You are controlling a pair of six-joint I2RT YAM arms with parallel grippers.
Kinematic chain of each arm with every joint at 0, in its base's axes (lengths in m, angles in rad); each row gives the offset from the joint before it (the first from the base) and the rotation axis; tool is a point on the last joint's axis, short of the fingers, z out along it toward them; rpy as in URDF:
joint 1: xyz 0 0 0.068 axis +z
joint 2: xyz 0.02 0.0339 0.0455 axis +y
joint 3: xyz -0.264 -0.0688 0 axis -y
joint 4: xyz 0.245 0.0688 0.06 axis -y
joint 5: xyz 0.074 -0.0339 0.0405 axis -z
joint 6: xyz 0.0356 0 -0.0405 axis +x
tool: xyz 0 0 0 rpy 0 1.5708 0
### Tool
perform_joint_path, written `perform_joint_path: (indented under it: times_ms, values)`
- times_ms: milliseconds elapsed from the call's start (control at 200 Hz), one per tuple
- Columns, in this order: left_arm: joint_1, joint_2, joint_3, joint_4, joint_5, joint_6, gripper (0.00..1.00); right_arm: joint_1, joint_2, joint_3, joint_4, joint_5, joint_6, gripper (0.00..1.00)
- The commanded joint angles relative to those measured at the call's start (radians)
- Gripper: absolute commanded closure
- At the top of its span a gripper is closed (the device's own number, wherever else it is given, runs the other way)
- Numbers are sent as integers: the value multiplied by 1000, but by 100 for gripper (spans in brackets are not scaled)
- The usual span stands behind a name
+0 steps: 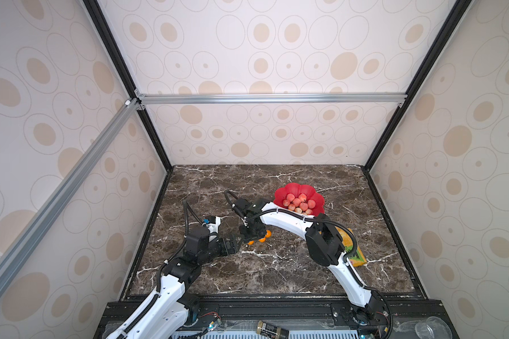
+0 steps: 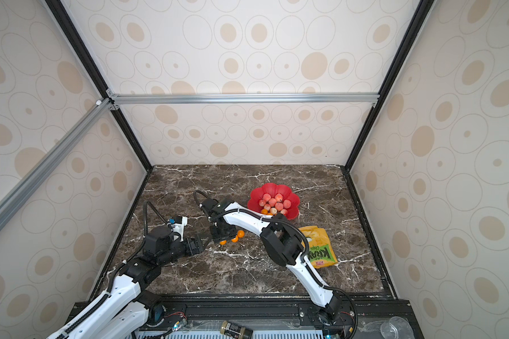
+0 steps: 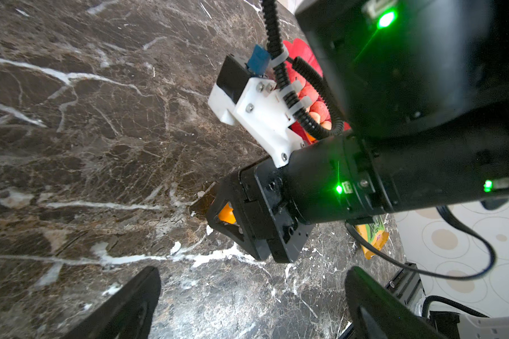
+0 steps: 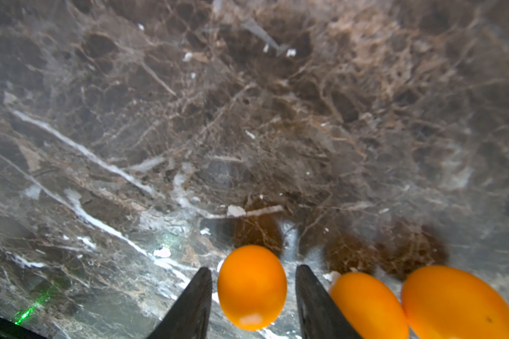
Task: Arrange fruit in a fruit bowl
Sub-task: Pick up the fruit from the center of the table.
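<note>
While the right claw [image 4: 253, 267] hangs low over the counter [image 4: 247, 117], we see its jaws about half open, straddling one tangerine [image 4: 252, 287]. A thin gap shows on each side, so nothing is gripped. Two more tangerines [image 4: 368, 305] lie just beside that one on the counter and touch each other. In both top views these three sit left of the fruit bowl [image 1: 294, 187], on its robot side, well apart from it.

The left claw [image 3: 253, 302] is spread wide and empty. It sits farther left of the bowl than the three, pointing toward them, not touching.

We mark the bowl on the counter, upright, with pink-red peaches [image 1: 296, 202] heaped inside. In a top view a couple of bowl tangerines [image 2: 264, 211] show at the rim nearest the robot. The right arm crosses that same rim and hides part of it. A yellow-green snack bag [image 2: 321, 249] lies flat near the bowl, on its robot side and slightly right, partly under the right arm.
</note>
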Motion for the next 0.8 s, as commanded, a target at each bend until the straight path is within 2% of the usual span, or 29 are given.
perform_joint_path:
  times_ms: [0, 795]
  values:
    - [8, -4, -1, 19, 10, 2, 1, 11, 31, 22, -34, -3, 0, 51]
    - [12, 7, 6, 20, 11, 9, 1, 11, 37, 23, -37, -4, -4, 58]
